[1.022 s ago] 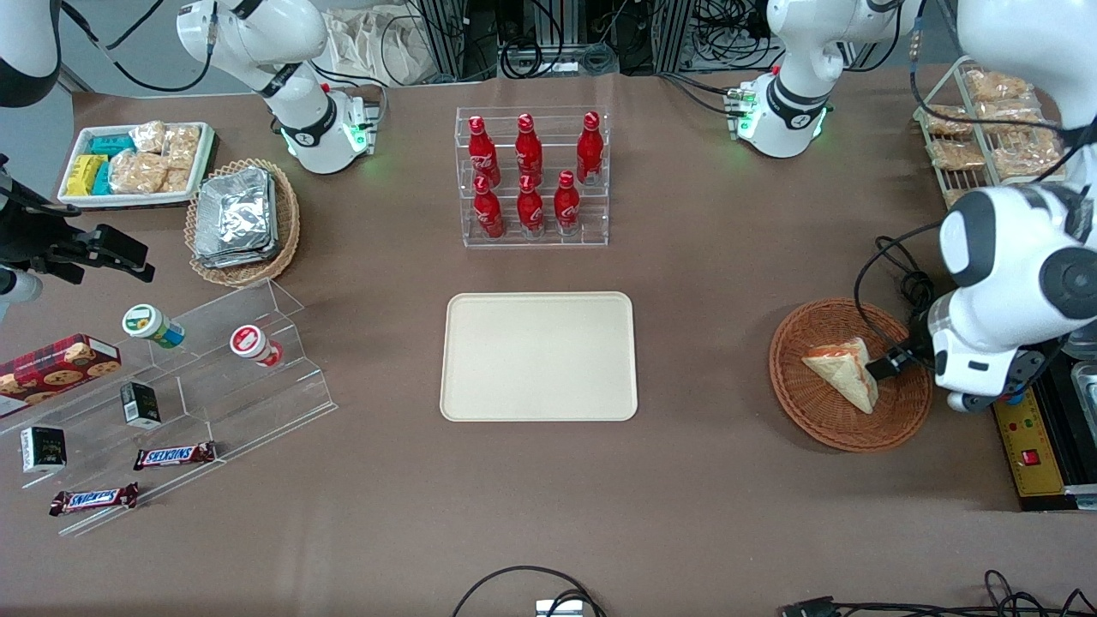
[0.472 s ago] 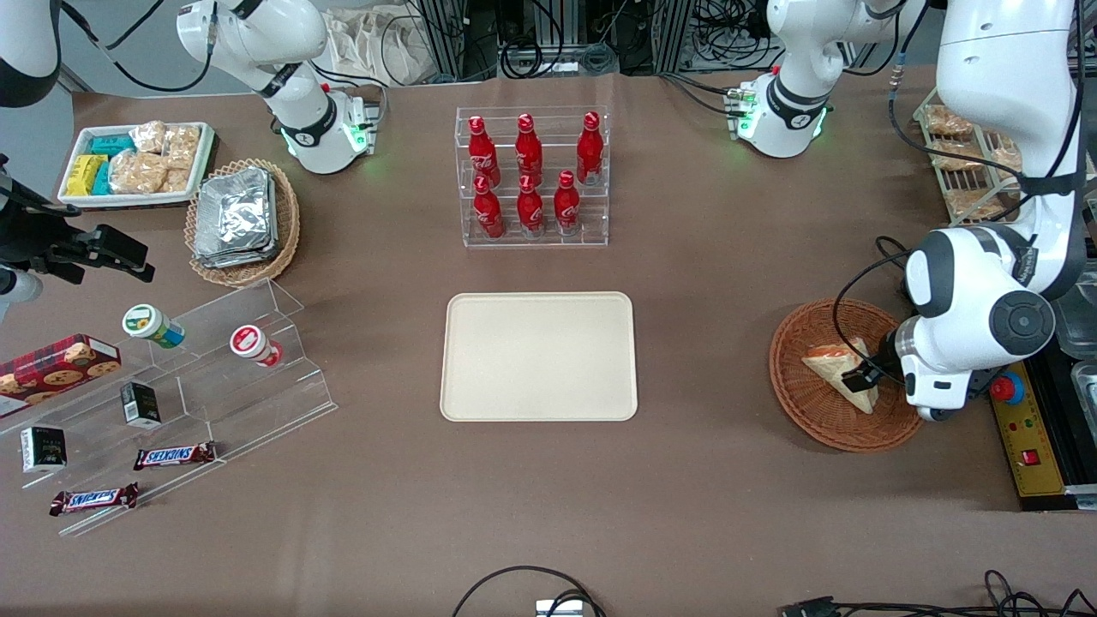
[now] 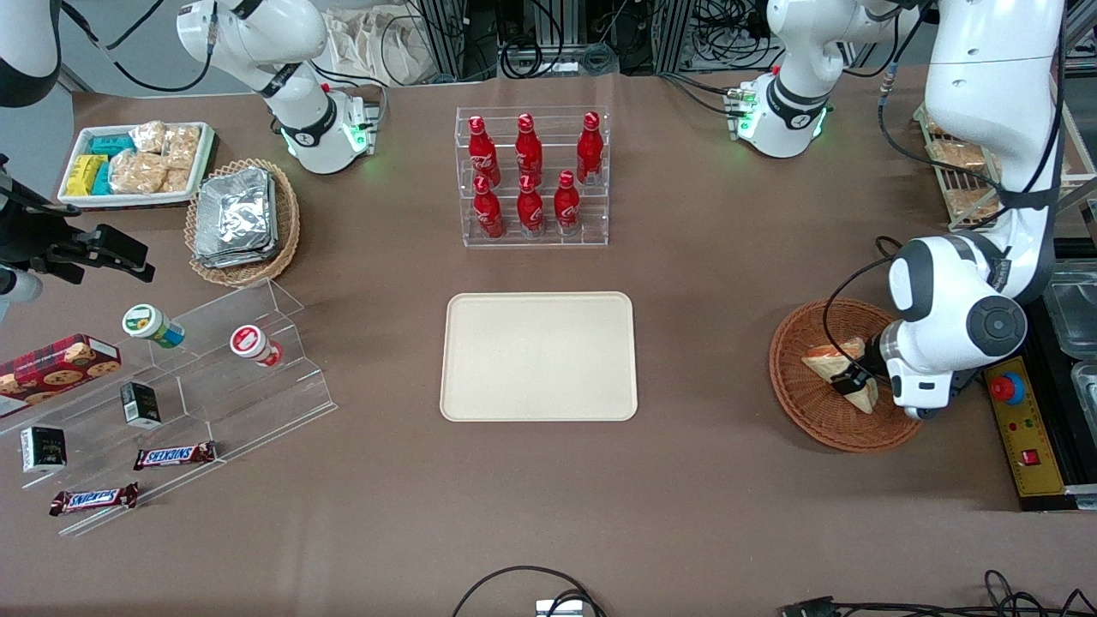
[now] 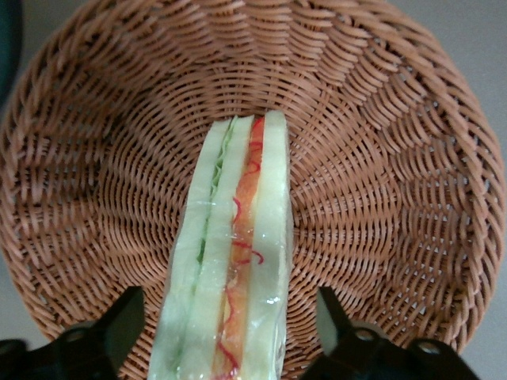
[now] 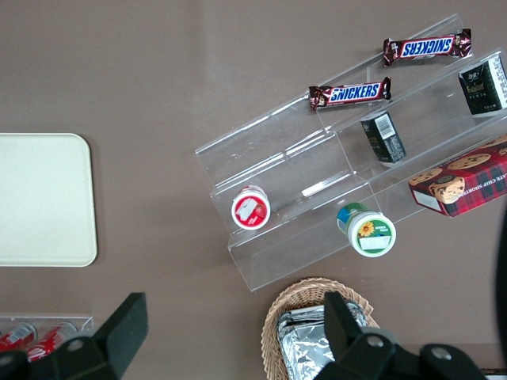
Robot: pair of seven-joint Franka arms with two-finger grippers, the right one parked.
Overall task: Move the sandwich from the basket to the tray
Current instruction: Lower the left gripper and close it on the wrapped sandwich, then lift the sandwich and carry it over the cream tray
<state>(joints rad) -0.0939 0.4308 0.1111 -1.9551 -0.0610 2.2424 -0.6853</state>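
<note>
Between open gripper (image 4: 226,332) jaws: sandwich (image 4: 230,253).

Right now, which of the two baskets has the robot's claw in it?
The reddish-brown basket holding the sandwich. The claw sits open astride the sandwich there. The tan basket holds foil packs, with no claw in it.

gripper (image 3: 854,377) moved in over sandwich (image 3: 836,370), jaws straddling
</note>
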